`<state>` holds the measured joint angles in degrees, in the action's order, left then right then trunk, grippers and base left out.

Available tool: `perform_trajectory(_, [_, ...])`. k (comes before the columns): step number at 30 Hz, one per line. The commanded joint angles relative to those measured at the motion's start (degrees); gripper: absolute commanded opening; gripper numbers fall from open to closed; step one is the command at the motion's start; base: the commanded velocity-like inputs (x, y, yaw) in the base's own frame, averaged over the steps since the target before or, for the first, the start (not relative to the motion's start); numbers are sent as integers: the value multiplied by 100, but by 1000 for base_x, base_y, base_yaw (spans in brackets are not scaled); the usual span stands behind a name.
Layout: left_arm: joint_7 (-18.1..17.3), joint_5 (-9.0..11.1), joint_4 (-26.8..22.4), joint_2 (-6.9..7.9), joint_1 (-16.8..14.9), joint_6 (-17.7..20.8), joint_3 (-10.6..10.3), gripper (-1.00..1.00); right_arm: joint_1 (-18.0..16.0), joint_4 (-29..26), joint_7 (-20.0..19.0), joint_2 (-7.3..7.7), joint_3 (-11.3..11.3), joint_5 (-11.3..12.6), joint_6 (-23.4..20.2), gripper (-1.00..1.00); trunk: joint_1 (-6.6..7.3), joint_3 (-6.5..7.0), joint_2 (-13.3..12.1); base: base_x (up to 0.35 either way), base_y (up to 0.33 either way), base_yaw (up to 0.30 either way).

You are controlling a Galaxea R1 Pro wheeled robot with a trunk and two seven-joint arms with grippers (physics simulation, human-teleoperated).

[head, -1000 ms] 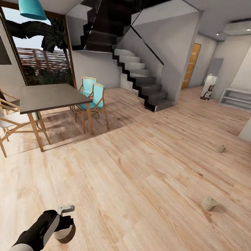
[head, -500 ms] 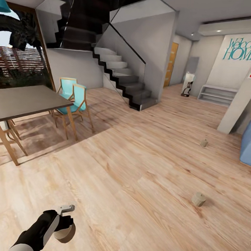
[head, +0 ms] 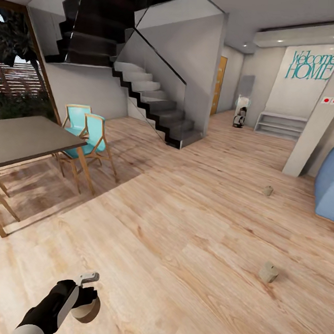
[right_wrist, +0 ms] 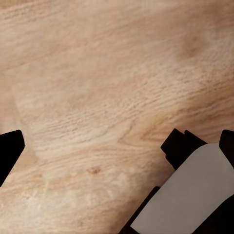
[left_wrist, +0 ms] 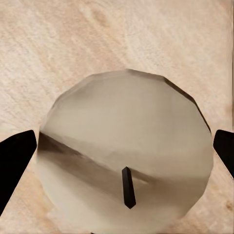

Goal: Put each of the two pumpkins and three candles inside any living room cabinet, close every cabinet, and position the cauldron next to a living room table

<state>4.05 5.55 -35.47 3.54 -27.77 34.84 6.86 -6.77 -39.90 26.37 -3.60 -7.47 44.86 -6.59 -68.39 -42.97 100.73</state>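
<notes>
My left gripper (head: 87,300) hangs low over the wooden floor, shut on a squat beige candle (head: 86,309). Seen from the left wrist, that candle (left_wrist: 124,151) has a flat round top and a short dark wick, and it sits between the two black fingertips (left_wrist: 15,158) of the left gripper (left_wrist: 119,156). Two more candles lie on the floor to the right, one near (head: 268,272) and one farther off (head: 268,191). My right gripper (right_wrist: 117,146) is open above bare floorboards. Pumpkins, cabinet and cauldron are out of view.
A grey dining table (head: 25,138) with turquoise chairs (head: 90,132) stands at the left. Behind them rises a staircase (head: 156,102). A blue sofa (head: 331,187), a white pillar (head: 315,121) and a low white shelf (head: 280,125) are at the right. Open floor lies between.
The camera has turned right: table, chairs and stairs slid left and the blue sofa came into view. The left gripper still holds its candle.
</notes>
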Motion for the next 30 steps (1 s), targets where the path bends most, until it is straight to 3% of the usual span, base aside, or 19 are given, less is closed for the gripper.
perform_trajectory(1, [0,-2,3,2,0,-11,3,-100,0,0,0,0,0,2,0,100,0,0,0,279,184,-268])
perform_trajectory(30, [5,-2,13,-2,0,-32,0,-100,0,0,-1,0,0,-18,0,100,0,0,0,282,194,-284])
